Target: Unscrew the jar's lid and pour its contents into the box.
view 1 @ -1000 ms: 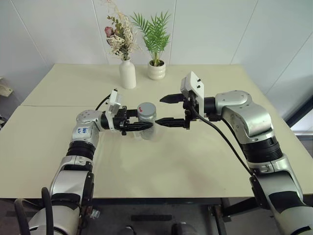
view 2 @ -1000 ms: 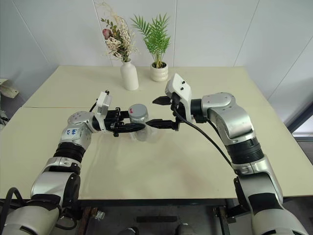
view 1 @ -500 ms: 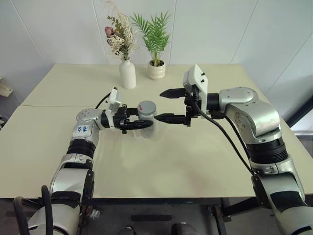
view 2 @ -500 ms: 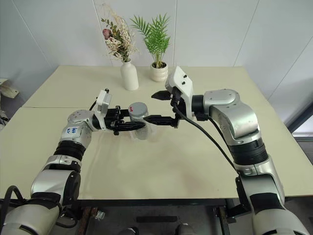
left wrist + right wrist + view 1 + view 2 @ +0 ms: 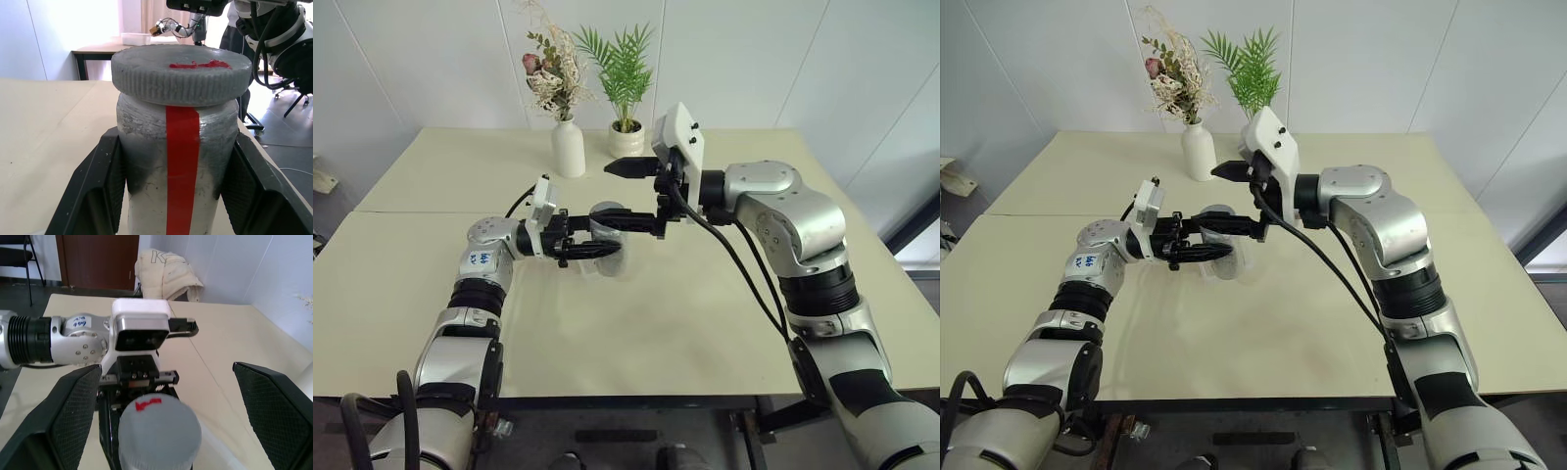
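Jar [image 5: 171,147] upright in left tool [image 5: 590,241], lid [image 5: 182,73] topmost.

the right gripper [image 5: 166,426] stands with its two black, cross-hatched fingers [image 5: 73,416] spread wide, one on each side of a round grey ribbed lid [image 5: 160,431] that sits between them without touching either. a small red mark shows on the lid's top. just beyond the lid, the left gripper [image 5: 139,382] faces this way: a white block-shaped camera housing on a black mount, joined to a silver ribbed wrist with a small blue-written sticker. beneath it all runs a pale cream table [image 5: 225,342]. farther off are a dark brown door [image 5: 98,259], a white wall and a heap of cream cloth [image 5: 164,276].
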